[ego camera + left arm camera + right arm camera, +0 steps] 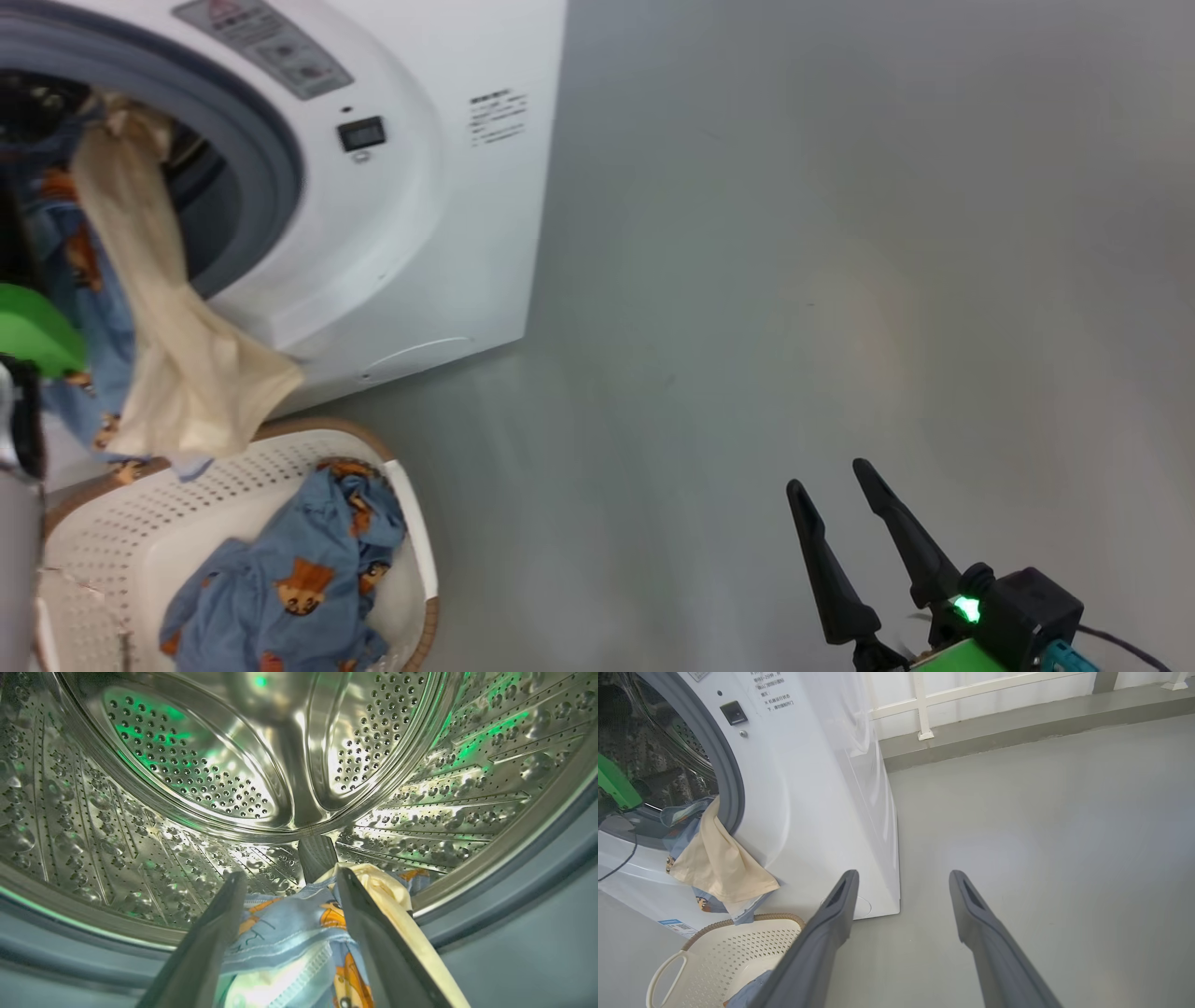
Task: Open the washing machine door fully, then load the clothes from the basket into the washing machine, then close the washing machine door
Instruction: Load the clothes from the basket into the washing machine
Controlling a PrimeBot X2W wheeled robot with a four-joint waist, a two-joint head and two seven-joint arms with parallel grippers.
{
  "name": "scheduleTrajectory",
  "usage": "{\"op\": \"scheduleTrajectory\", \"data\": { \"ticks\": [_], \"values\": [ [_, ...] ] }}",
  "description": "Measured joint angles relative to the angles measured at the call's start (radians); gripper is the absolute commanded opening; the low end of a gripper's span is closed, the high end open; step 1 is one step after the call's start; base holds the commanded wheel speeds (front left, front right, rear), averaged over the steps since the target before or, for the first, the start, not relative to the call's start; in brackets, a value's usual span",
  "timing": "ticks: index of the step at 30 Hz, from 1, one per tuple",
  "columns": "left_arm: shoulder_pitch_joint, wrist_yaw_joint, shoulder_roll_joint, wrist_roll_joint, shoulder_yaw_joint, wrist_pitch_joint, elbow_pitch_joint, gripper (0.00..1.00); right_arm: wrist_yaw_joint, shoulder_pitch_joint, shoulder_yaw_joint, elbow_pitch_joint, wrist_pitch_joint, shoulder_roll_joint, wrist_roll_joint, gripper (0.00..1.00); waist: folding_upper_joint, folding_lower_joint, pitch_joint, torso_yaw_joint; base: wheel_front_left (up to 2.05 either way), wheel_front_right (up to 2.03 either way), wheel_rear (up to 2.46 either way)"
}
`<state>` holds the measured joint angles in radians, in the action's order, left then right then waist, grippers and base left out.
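We can't read the washing machine (420,233) stickers (261,47); right wrist view adds a blue label (675,926) low down. Basket (140,551) holds blue cartoon-print clothes (289,579), cream piece (159,308) hangs off the gasket (271,159). Left gripper (289,873) spread in the drum (187,765) over fabric, right gripper (826,476) spread over floor (840,233).

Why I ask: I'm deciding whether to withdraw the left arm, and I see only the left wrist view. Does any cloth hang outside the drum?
Observer: Yes. The cream piece drapes out over the grey gasket and down the front of the washing machine, towards the basket.
Operator: Is the basket empty?
Observer: No, a blue printed garment lies in it.
Operator: Where is the right gripper?
Observer: The right gripper hangs over bare floor, to the right of the machine, with its fingers open and holding nothing.
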<state>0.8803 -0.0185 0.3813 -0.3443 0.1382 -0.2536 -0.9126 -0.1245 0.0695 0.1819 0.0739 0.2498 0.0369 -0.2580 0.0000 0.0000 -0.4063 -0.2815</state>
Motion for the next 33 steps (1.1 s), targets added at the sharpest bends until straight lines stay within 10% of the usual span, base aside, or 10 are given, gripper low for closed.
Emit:
{"op": "scheduleTrajectory", "data": {
  "ticks": [33],
  "values": [
    [-0.424,0.059,-0.136,0.012,0.063,0.000,0.424,1.00,0.000,-0.072,-0.105,-0.030,0.000,0.004,0.000,1.00,0.0000,0.0000,0.049,0.167,0.00,0.00,0.00]
  ]
}}
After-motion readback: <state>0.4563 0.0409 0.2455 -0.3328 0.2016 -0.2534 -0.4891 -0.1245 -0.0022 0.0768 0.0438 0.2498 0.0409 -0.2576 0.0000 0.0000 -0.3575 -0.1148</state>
